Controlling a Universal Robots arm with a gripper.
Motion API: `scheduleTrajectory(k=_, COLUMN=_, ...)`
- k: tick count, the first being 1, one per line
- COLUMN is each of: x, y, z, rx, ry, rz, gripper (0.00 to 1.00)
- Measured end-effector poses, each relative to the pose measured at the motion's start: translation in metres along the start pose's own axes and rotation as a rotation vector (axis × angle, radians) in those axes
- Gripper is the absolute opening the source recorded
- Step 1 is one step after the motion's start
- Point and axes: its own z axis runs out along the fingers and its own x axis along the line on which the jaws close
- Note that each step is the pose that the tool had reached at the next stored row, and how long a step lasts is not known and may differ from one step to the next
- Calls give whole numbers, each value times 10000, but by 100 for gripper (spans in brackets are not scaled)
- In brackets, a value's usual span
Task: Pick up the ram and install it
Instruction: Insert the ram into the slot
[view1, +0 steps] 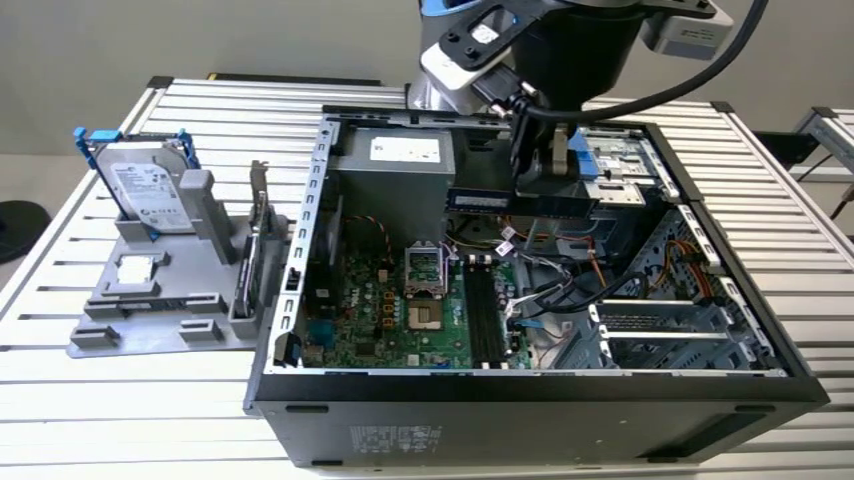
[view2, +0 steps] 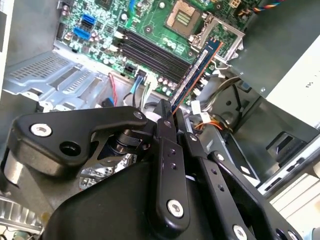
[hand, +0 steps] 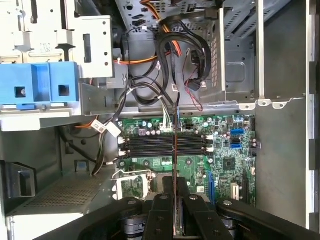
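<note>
The first half of the task looks done: the gripper (view1: 543, 168) is clamped on the ram (view1: 518, 202), its fingers (hand: 161, 212) pressing on the two flat sides of the stick. The ram hangs in the air inside the open computer case (view1: 316, 220), above the motherboard (view1: 400, 310) and touching nothing else. The installing is left, in my judgement: the four black memory slots (view1: 487, 315) seem empty, and the stick lies across their direction, not along it. In the first wrist view the ram is seen edge-on as a thin line, so its contact edge is hidden. I cannot make out whether the small latches at the slot ends are open. The black cables (hand: 167, 47) cover part of the case near the slots.
</note>
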Motion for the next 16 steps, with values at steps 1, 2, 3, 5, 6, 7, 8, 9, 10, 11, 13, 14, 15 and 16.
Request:
scheduleTrajectory(k=1, x=17, y=-1, z=0, rx=0, ry=0, rz=0, gripper=0)
scheduleTrajectory(k=2, x=33, y=-3, z=-1, rx=0, ry=-1, rz=1, gripper=0)
scheduleTrajectory(k=3, x=47, y=-4, z=-1, rx=0, ry=-2, rz=0, gripper=0)
scheduleTrajectory(k=5, x=71, y=-6, z=-1, rx=0, ry=-1, rz=1, gripper=0)
scheduleTrajectory(k=6, x=84, y=-7, z=-1, rx=0, ry=0, rz=1, gripper=0)
scheduleTrajectory(k=7, x=97, y=-7, z=-2, rx=0, ry=0, rz=0, gripper=0)
scheduleTrajectory(k=8, x=111, y=-9, z=-2, rx=0, ry=0, rz=0, gripper=0)
scheduleTrajectory(k=9, x=124, y=-9, z=-2, rx=0, ry=0, rz=0, gripper=0)
scheduleTrajectory(k=10, x=140, y=-11, z=-2, rx=0, ry=0, rz=0, gripper=0)
scheduleTrajectory(k=11, x=155, y=-12, z=-2, rx=0, ry=1, rz=0, gripper=0)
scheduleTrajectory(k=13, x=183, y=-14, z=-3, rx=0, ry=0, rz=0, gripper=0)
scheduleTrajectory(k=14, x=197, y=-15, z=-4, rx=0, ry=-1, rz=0, gripper=0)
scheduleTrajectory(k=15, x=210, y=-16, z=-4, rx=0, ry=0, rz=0, gripper=0)
scheduleTrajectory(k=16, x=223, y=-17, z=-4, rx=0, ry=0, rz=0, gripper=0)
